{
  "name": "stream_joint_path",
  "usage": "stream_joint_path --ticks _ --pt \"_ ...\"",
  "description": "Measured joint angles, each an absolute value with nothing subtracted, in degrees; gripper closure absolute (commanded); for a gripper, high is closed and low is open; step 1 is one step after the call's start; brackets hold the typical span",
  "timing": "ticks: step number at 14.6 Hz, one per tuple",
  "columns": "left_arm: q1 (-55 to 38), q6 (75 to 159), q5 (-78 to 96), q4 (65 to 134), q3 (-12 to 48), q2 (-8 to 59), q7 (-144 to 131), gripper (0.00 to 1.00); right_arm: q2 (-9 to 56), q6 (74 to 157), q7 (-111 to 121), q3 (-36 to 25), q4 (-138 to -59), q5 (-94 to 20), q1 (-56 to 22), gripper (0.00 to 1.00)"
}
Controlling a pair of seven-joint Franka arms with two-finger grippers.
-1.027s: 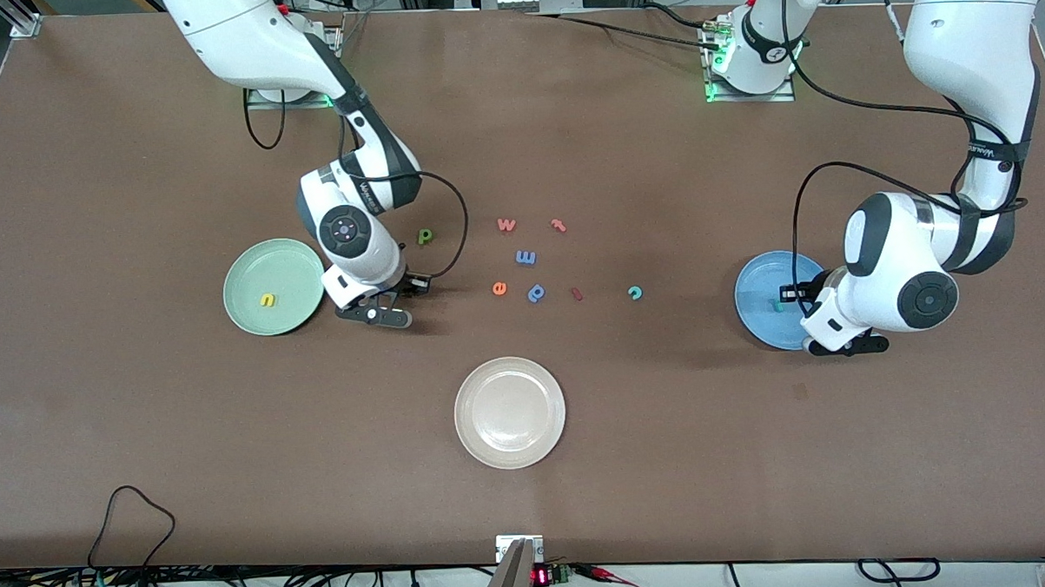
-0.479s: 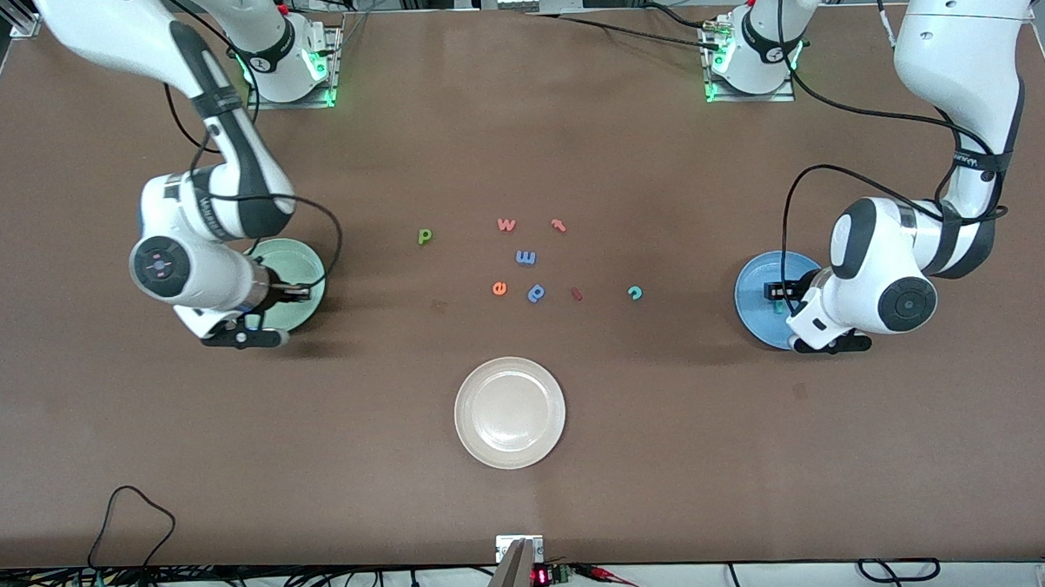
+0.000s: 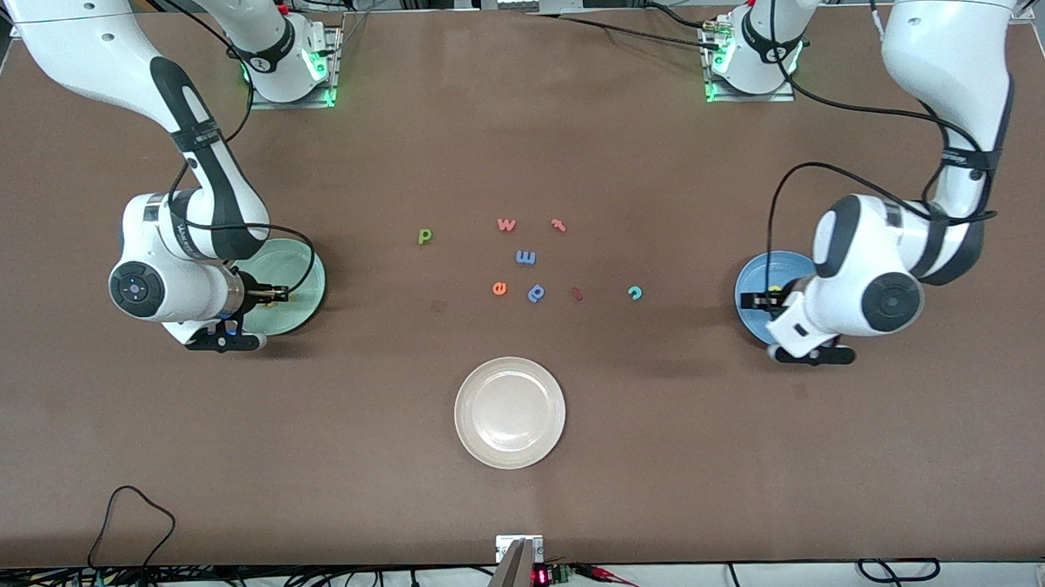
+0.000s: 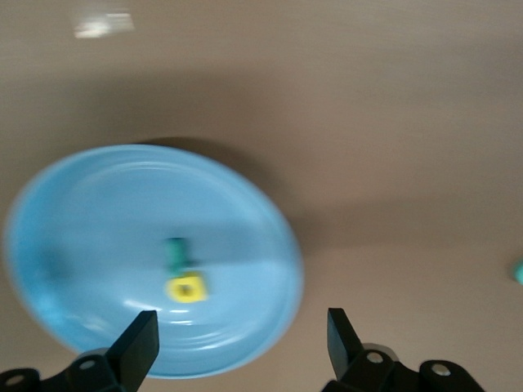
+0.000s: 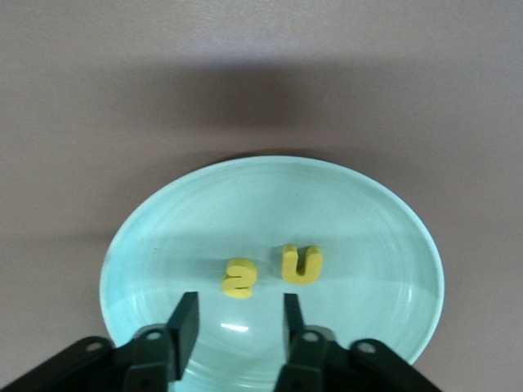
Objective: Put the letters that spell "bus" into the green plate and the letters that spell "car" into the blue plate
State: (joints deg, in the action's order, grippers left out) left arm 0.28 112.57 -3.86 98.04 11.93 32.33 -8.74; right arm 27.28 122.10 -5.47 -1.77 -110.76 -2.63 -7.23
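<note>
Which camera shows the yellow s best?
The right wrist view: the s lies plainly in the green plate beside the u. The front view hides it under the right arm; the left wrist view misses it.

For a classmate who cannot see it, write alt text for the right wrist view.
A pale green plate on a brown table holds two yellow letters, "s" and "u", side by side. The right gripper hovers open above the plate's rim, holding nothing.

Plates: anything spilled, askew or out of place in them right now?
Nothing stands out. The green plate holds the yellow s and u, lying flat and apart. The blue plate holds the yellow a touching a teal letter. Both plates sit level.
</note>
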Motion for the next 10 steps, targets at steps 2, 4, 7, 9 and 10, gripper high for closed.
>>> stream_joint_path --ticks 2,4,7,9,10 --pt "-2.7 114.9 -3.8 98.2 13.7 33.5 -11.7 0.37 26.5 121.9 -5.5 -1.2 -110.4 -2.6 -7.6 0.0" --pt "-6.5 118.7 -3.8 98.5 14.4 35.3 -15.8 0.37 25.0 121.3 -6.1 0.4 -110.3 -2.7 -8.7 0.0" --pt "-10.2 124.3 -3.7 99.2 15.5 37.8 -22.5 0.36 23.5 121.0 -13.5 3.9 -110.4 -2.9 -12.1 0.0" --pt "-10.7 125.7 -3.7 99.3 17.0 38.6 -26.5 0.36 23.5 121.5 -18.7 6.6 -110.7 -2.9 -14.7 0.17" --pt "-10.7 125.8 -3.7 99.4 17.5 38.8 -27.4 0.36 23.5 122.4 -21.5 8.0 -111.2 -2.9 -15.8 0.23"
